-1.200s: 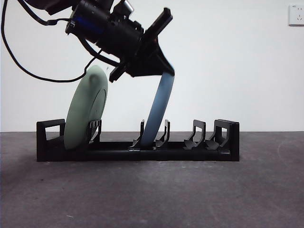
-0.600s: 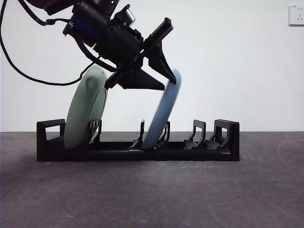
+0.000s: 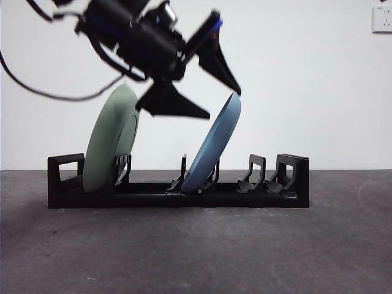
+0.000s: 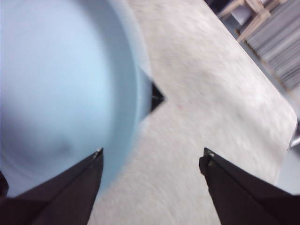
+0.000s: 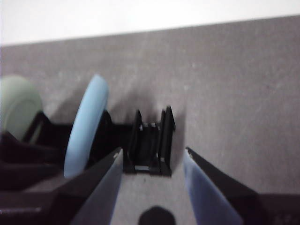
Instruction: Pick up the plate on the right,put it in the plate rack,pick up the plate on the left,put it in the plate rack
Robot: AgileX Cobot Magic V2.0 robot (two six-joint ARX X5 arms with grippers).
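The long black plate rack point(image 3: 202, 197) lies across the table. A pale green plate point(image 3: 110, 144) stands on edge near its left end. A light blue plate point(image 3: 214, 144) stands in the middle slot, leaning right against the prongs. My left gripper point(image 3: 223, 104) hangs open just above the blue plate's upper rim, apart from it. In the left wrist view the blue plate point(image 4: 61, 84) fills one side beside the open left gripper point(image 4: 152, 152). My right gripper point(image 5: 153, 152) is open and empty, looking from a distance at the rack point(image 5: 150, 140), blue plate point(image 5: 86, 126) and green plate point(image 5: 16, 105).
Two empty prong pairs and a looped end block point(image 3: 293, 174) stand at the rack's right. A wall socket point(image 3: 381, 18) sits high on the white wall. A black cable point(image 3: 55, 95) loops behind the left arm.
The left gripper opened, let go of the blue plate and moved slightly down and left. The blue plate tipped further right and now rests on the prongs.
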